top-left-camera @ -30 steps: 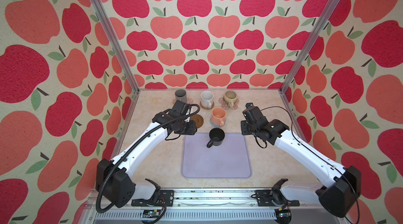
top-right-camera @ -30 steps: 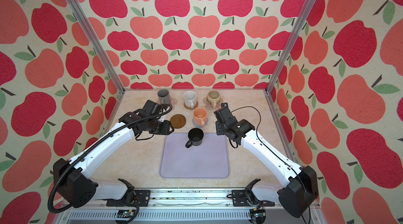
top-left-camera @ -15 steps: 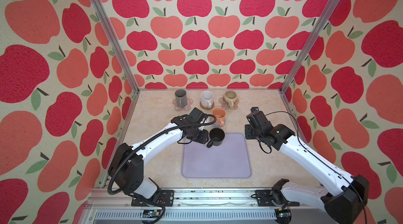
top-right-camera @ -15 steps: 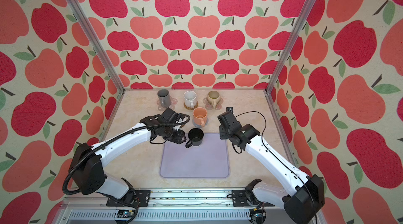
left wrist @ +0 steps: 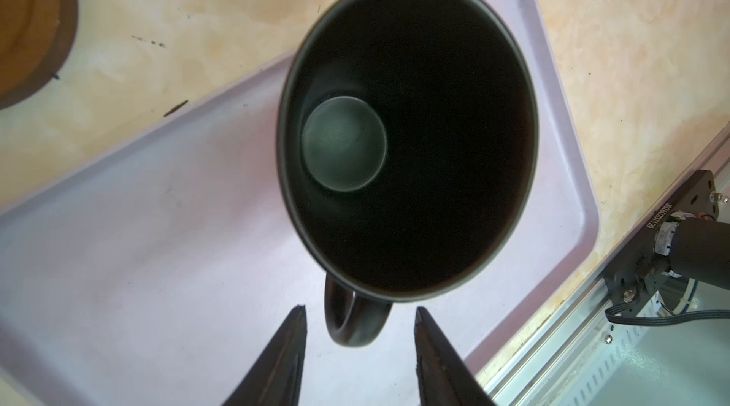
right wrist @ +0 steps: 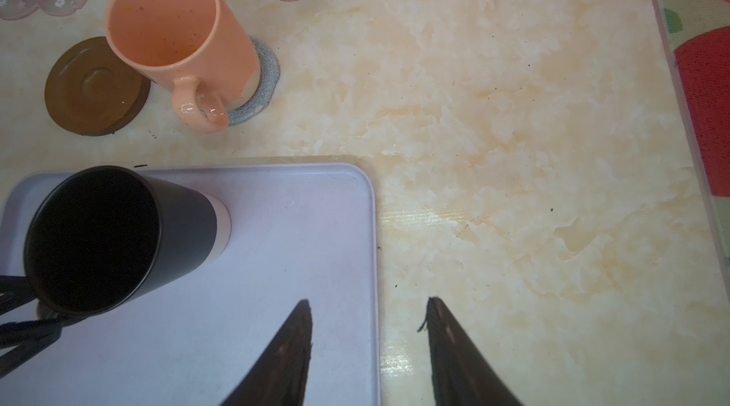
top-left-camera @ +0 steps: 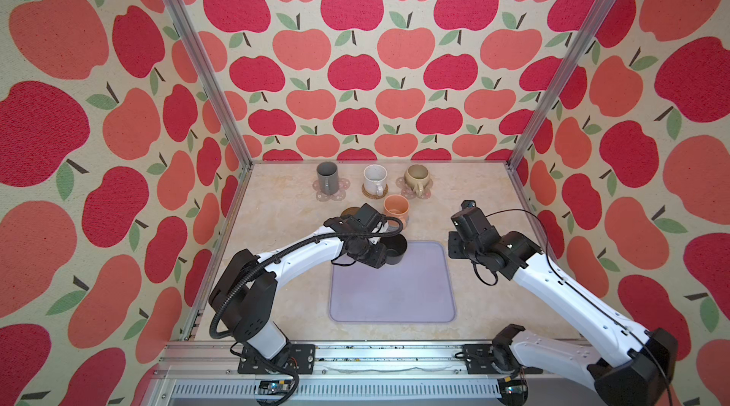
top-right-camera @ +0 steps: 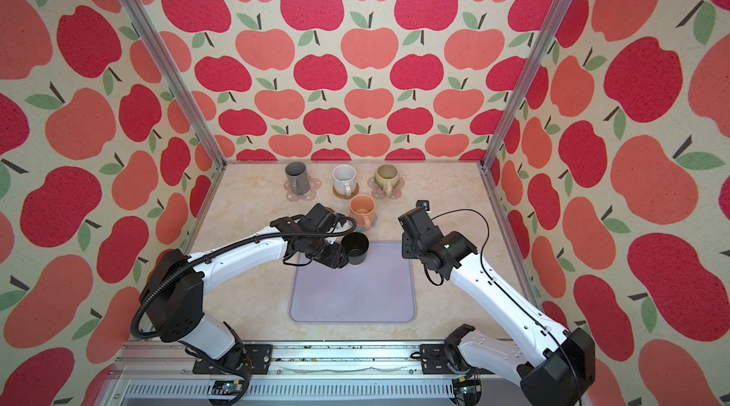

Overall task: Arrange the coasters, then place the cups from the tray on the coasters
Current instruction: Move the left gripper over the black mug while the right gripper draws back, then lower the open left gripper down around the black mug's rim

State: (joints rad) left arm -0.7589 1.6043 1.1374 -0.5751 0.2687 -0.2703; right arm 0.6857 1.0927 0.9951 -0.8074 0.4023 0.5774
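The black cup (left wrist: 407, 135) stands upright at the middle of the lavender tray's far edge. My left gripper (left wrist: 359, 309) is open, its fingertips either side of the cup's handle (left wrist: 355, 325) without touching it. My right gripper (right wrist: 367, 303) is open and empty above the tray's right rim (right wrist: 373, 226). The dark brown coaster (right wrist: 95, 88) lies bare. The peach cup (right wrist: 177, 29) sits on the grey crocheted coaster (right wrist: 264, 76). Behind it, the grey cup (top-left-camera: 327, 177), white cup (top-left-camera: 374, 179) and beige cup (top-left-camera: 416, 178) each stand on a coaster.
Apple-patterned walls close in the marble tabletop (top-left-camera: 474, 186) on three sides, with metal posts (top-left-camera: 541, 108) at the back corners. Both arm bases sit on the front rail (top-left-camera: 375, 356). The right wall's lower edge (right wrist: 671, 108) runs well clear of my right gripper.
My left arm has swung right, from beside the brown coaster to the black cup's handle. My right arm has drawn back slightly to the right.
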